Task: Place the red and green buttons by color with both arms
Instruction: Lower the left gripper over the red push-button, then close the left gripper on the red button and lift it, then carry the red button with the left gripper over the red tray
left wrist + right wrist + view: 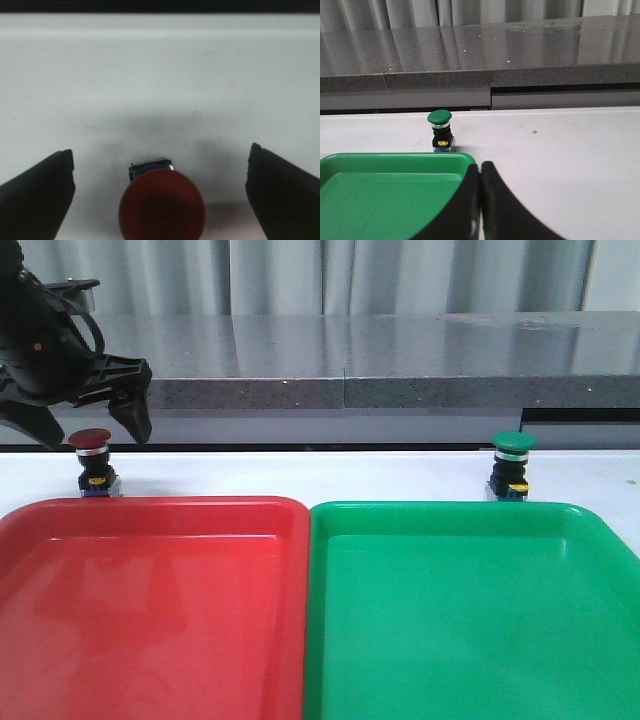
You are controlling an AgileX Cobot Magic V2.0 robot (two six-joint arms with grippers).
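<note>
The red button (91, 454) stands upright on the white table just behind the red tray (150, 610). My left gripper (85, 428) is open, just above it, one finger on each side, not touching. In the left wrist view the red cap (161, 206) sits between the wide-apart fingers (35, 195) of the gripper (161, 152). The green button (513, 466) stands upright behind the green tray (470, 620). The right wrist view shows it (440, 131) ahead of my right gripper (480, 167), which is shut and empty over the tray's corner (465, 159). The right gripper is out of the front view.
The two trays lie side by side and fill the near part of the table. A grey stone ledge (380, 390) runs along the back, with curtains behind it. A strip of white table (300, 475) lies between the two buttons.
</note>
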